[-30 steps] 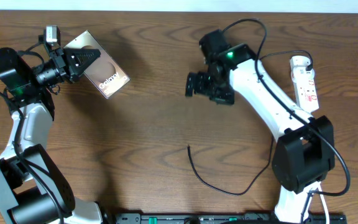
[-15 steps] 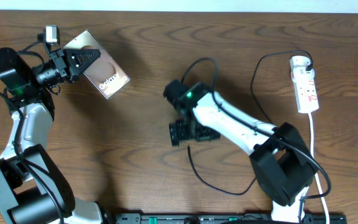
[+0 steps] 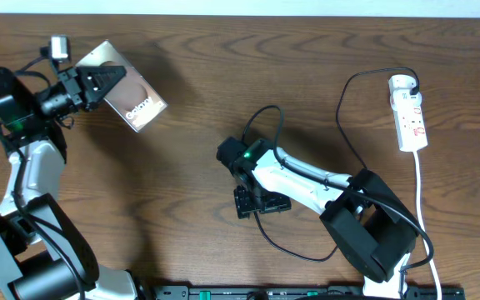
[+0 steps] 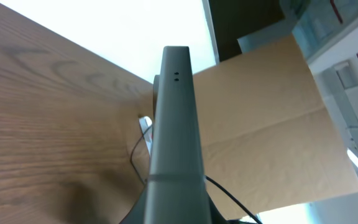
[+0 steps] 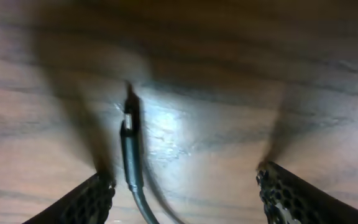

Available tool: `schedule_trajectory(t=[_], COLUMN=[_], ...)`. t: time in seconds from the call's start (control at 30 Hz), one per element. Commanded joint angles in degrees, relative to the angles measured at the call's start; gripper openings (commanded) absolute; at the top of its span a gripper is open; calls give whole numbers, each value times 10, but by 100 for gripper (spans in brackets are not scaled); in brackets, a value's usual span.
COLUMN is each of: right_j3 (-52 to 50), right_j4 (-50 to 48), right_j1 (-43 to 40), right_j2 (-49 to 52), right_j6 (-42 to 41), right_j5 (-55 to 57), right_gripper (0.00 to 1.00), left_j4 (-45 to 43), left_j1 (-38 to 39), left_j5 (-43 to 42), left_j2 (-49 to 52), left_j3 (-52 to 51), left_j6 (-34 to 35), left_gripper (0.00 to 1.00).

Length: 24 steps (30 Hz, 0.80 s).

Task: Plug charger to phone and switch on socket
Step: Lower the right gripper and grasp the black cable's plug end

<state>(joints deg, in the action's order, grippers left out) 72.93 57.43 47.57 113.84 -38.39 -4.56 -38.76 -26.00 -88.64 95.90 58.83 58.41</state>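
My right gripper (image 3: 254,202) has come down to the table, jaws apart over the charger (image 5: 129,152) tip, left gripper (image 3: 109,79) clamping the phone (image 3: 142,106), so a grab looks next.

Grained wooden table (image 3: 223,100); glossy phone (image 3: 127,90); white plastic socket (image 3: 409,112).

A dark brown wood-grain table (image 3: 223,108) fills the overhead view, a white strip (image 3: 223,5) along its far edge. In the left wrist view, a tan creased cardboard sheet (image 4: 272,124) stands beyond it.
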Motion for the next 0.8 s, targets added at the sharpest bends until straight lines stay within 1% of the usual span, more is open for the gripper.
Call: schedule_trajectory(t=[0.0,0.13,0.2,0.37,0.77], right_j3=[-7,-7,-7,-7,-7], right_j4=[-13,-26,-31,-43,-43], right_j1=[3,3,3,-1,-9], right_j2=[-3,-2,-2,-2,35], right_j6=[-10,-10,-10,-10,-5], right_j5=[10,10,12,12,-6], right_gripper=[72,64,55,39,8], left_j4=[-3,-3,-3,-3,-3], left_j1=[-15,-15,-15,-15,-15], left_j5=[-15,-15,-15,-15,-15], left_j2=[-7,-7,-7,-7,-7], left_j3=[3,3,3,3,3], left_j6=[-7,-8,-8,-7,-7], left_gripper=[7,8,7,7,7])
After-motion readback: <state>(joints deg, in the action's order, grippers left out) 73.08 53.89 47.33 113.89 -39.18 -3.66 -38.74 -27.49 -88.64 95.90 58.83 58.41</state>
